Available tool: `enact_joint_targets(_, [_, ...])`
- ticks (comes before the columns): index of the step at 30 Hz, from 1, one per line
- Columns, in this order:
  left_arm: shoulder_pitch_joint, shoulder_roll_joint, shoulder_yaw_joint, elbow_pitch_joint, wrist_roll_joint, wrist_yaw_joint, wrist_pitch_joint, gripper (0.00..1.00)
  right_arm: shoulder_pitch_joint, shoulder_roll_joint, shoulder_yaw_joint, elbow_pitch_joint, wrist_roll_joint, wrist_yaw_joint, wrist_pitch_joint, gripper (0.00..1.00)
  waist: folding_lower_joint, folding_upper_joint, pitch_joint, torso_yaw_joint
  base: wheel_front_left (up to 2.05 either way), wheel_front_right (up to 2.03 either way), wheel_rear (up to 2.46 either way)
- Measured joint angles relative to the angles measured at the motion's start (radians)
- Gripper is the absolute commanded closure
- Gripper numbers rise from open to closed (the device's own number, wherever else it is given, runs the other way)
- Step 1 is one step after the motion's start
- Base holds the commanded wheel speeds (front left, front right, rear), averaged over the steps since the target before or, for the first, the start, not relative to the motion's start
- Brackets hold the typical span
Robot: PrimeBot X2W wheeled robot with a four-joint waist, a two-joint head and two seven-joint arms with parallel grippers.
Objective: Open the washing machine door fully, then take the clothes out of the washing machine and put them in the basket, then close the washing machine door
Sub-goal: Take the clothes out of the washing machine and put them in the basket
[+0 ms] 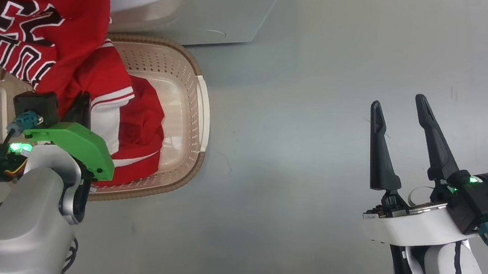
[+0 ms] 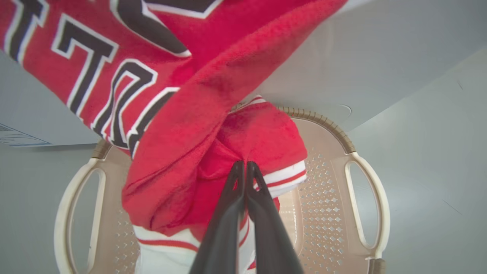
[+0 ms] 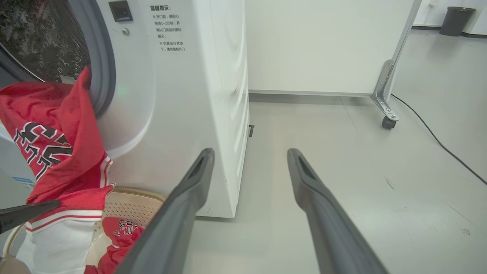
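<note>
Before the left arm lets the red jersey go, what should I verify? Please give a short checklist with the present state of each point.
1. Left gripper shut on the clothes: ok.
2. Clothes free of the washing machine: not ok, one tip reaches its mouth.
3. Basket below the grip: ok.
4. Room in the basket: ok, part of its bottom is bare.
5. Right gripper open, apart from the clothes: ok.
</note>
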Motion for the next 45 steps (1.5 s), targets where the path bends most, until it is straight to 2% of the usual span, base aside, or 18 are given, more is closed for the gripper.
enact_joint_targets(2, [-0.015,0.0,0.0,0.03,-0.006,-0.008,-0.008,1.0,-0.007,0.0,-0.002,0.002,0.001,0.0,0.0,0.0,0.0,0.0,0.012,-0.01,0.0,0.0,0.0])
enact_joint_targets(3, [-0.02,0.0,0.001,0.041,-0.006,-0.01,-0.011,0.97,-0.01,0.001,-0.002,0.003,0.003,0.0,0.0,0.0,0.0,0.0,0.017,-0.014,0.0,0.0,0.0])
enact_joint_targets(5, [-0.032,0.0,0.002,0.066,-0.01,-0.014,-0.017,0.53,-0.012,0.001,-0.002,0.005,0.007,0.0,0.0,0.0,0.0,0.0,0.024,-0.021,0.0,0.0,0.0])
enact_joint_targets(6, [-0.037,0.0,0.003,0.075,-0.013,-0.017,-0.019,0.22,-0.012,0.002,-0.002,0.007,0.007,0.0,0.0,0.0,0.0,0.0,0.025,-0.023,0.0,0.0,0.0])
enact_joint_targets(7, [-0.041,-0.001,0.004,0.085,-0.013,-0.017,-0.025,0.05,-0.013,0.002,-0.002,0.008,0.007,0.0,0.0,0.0,0.0,0.0,0.026,-0.025,0.0,0.0,0.0])
enact_joint_targets(8, [-0.045,-0.001,0.006,0.098,-0.013,-0.018,-0.03,0.0,-0.013,0.002,-0.002,0.011,0.007,0.0,0.0,0.0,0.0,0.0,0.026,-0.025,0.0,0.0,0.0])
enact_joint_targets(16, [-0.048,-0.002,0.001,0.163,-0.013,-0.045,-0.088,0.0,-0.018,0.004,-0.009,0.039,0.007,0.0,-0.001,0.0,0.0,0.0,-0.009,-0.02,0.0,0.0,0.0])
enact_joint_targets(30, [-0.044,-0.005,-0.02,0.119,0.018,-0.08,-0.134,0.0,-0.007,0.002,-0.042,0.075,0.005,0.0,-0.001,0.0,0.0,0.0,-0.098,0.027,0.0,0.0,0.0])
enact_joint_targets(33, [-0.037,-0.006,-0.022,0.095,0.028,-0.08,-0.134,0.0,-0.003,0.0,-0.045,0.08,0.002,-0.001,-0.001,0.0,0.0,0.0,-0.114,0.036,0.0,0.0,0.0])
enact_joint_targets(45, [0.052,-0.01,0.017,-0.196,0.096,-0.079,-0.134,0.0,0.04,-0.011,-0.066,0.102,-0.013,-0.003,-0.001,0.0,0.0,0.0,-0.209,0.105,0.0,0.0,0.0])
